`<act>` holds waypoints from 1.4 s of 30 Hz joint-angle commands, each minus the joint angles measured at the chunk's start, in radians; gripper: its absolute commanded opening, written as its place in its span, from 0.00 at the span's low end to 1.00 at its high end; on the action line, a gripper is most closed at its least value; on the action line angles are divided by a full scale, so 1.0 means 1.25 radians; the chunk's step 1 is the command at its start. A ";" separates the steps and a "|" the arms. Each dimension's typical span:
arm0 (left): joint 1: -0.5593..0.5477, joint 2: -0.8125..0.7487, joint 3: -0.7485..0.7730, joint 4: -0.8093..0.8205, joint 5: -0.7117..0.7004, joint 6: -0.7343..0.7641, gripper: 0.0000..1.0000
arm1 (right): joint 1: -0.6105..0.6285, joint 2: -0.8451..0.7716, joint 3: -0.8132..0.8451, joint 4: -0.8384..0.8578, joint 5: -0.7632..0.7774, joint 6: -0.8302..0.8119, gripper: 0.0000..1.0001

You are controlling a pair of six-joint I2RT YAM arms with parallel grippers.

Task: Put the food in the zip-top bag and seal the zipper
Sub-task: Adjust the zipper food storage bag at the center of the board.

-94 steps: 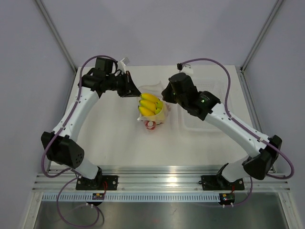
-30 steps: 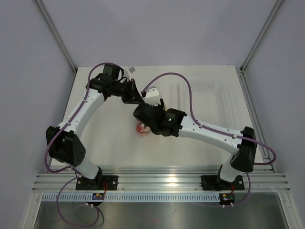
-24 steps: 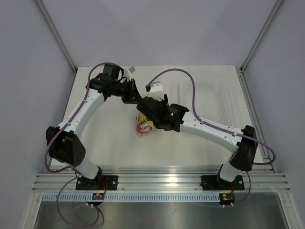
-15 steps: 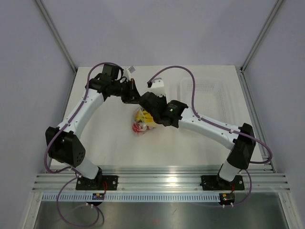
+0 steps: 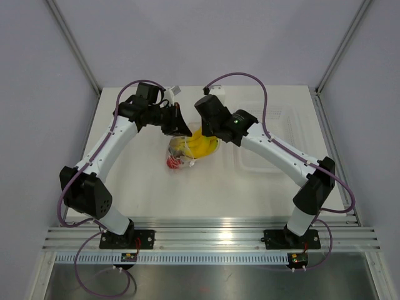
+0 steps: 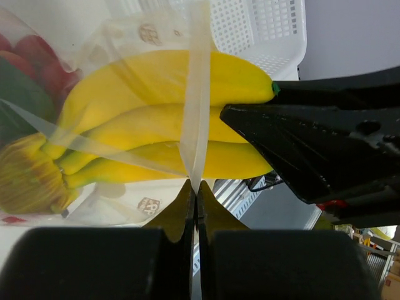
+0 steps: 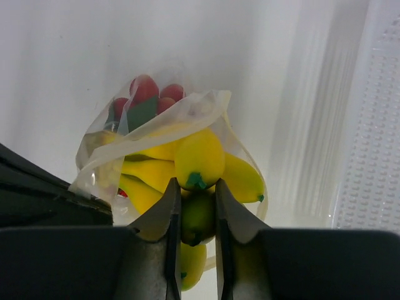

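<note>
2 end effectors are brought together over the bag (image 7: 206,103) at mid worktop (image 5: 137,187). The left end effector (image 6: 195,187) is pressed together on a clear strip of the bag's rim, possibly the zipper (image 6: 199,94). The bananas (image 7: 199,156) are pinched at their green-tipped free end by the right end effector (image 7: 194,190) and are lodged partway in the bag's mouth, with the free end outside. The strawberries (image 7: 147,90) are seen deeper inside, beyond the bananas. A tray (image 5: 275,134) is set near the bag, on its right.
</note>
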 commanded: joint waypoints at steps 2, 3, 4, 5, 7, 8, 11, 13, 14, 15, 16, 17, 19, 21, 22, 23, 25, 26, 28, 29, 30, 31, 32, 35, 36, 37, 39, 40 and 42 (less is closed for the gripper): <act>-0.006 -0.002 0.051 0.004 0.047 0.014 0.00 | -0.009 -0.011 0.086 0.003 -0.159 0.026 0.00; -0.007 -0.001 0.053 0.007 0.048 0.014 0.00 | -0.009 -0.012 0.090 0.003 -0.176 0.028 0.00; -0.007 0.000 0.053 0.008 0.048 0.016 0.00 | -0.009 -0.005 0.101 0.001 -0.195 0.030 0.00; -0.008 0.003 0.055 0.008 0.049 0.016 0.00 | -0.009 0.000 0.104 0.000 -0.236 0.034 0.00; -0.010 0.005 0.060 0.005 0.051 0.018 0.00 | -0.008 0.029 0.122 -0.019 -0.266 0.039 0.00; -0.010 0.005 0.061 0.004 0.052 0.020 0.00 | -0.009 0.039 0.123 -0.022 -0.283 0.044 0.00; -0.012 0.005 0.061 0.004 0.054 0.023 0.00 | -0.009 0.087 0.117 -0.029 -0.298 0.059 0.00; -0.012 0.004 0.056 0.005 0.056 0.023 0.00 | -0.009 0.118 0.094 -0.010 -0.302 0.079 0.00; -0.011 0.000 0.055 0.007 0.056 0.022 0.00 | -0.009 0.124 0.080 0.003 -0.304 0.089 0.00; -0.010 -0.001 0.053 0.007 0.057 0.022 0.00 | -0.009 0.127 0.051 0.014 -0.305 0.098 0.00; -0.010 -0.002 0.051 0.009 0.056 0.023 0.00 | -0.009 0.129 0.035 0.042 -0.315 0.115 0.00; -0.010 -0.003 0.049 0.010 0.056 0.023 0.00 | -0.009 0.126 0.019 0.056 -0.315 0.122 0.00; -0.012 -0.006 0.046 0.010 0.058 0.022 0.00 | -0.009 0.119 -0.021 0.087 -0.320 0.136 0.00; -0.011 -0.006 0.048 0.014 0.059 0.021 0.00 | -0.009 0.119 -0.028 0.086 -0.322 0.140 0.00; -0.012 -0.005 0.049 0.016 0.059 0.018 0.00 | -0.009 0.118 -0.029 0.087 -0.325 0.140 0.00; -0.011 -0.005 0.048 0.019 0.059 0.014 0.00 | -0.009 0.114 -0.038 0.087 -0.327 0.140 0.00; -0.010 -0.003 0.045 0.021 0.058 0.013 0.00 | -0.010 0.092 -0.054 0.112 -0.347 0.146 0.00; -0.010 -0.003 0.044 0.024 0.058 0.013 0.00 | -0.010 0.085 -0.066 0.121 -0.356 0.151 0.00; -0.010 -0.003 0.042 0.030 0.060 0.007 0.00 | -0.010 0.065 -0.077 0.147 -0.392 0.165 0.00; -0.012 -0.003 0.039 0.031 0.062 0.006 0.00 | -0.010 0.059 -0.093 0.157 -0.398 0.173 0.00; -0.012 -0.005 0.038 0.037 0.069 0.001 0.00 | -0.009 0.054 -0.100 0.179 -0.407 0.181 0.00; -0.011 -0.008 0.038 0.045 0.075 -0.005 0.00 | -0.008 0.054 -0.109 0.185 -0.406 0.185 0.00; -0.012 -0.012 0.038 0.050 0.079 -0.009 0.00 | -0.009 0.057 -0.125 0.193 -0.407 0.188 0.00; -0.010 -0.016 0.045 0.063 0.091 -0.025 0.00 | -0.008 0.084 -0.154 0.213 -0.408 0.192 0.00; -0.010 -0.016 0.051 0.066 0.102 -0.027 0.00 | -0.008 0.092 -0.163 0.227 -0.411 0.197 0.00; -0.010 -0.014 0.053 0.074 0.107 -0.035 0.00 | -0.008 0.092 -0.172 0.233 -0.412 0.201 0.00; -0.012 -0.013 0.054 0.073 0.105 -0.035 0.00 | -0.008 0.077 -0.190 0.260 -0.434 0.210 0.00; -0.011 -0.013 0.054 0.068 0.102 -0.031 0.00 | -0.008 0.067 -0.199 0.276 -0.441 0.215 0.01; -0.010 -0.011 0.048 0.064 0.099 -0.027 0.00 | -0.008 0.037 -0.220 0.310 -0.446 0.217 0.16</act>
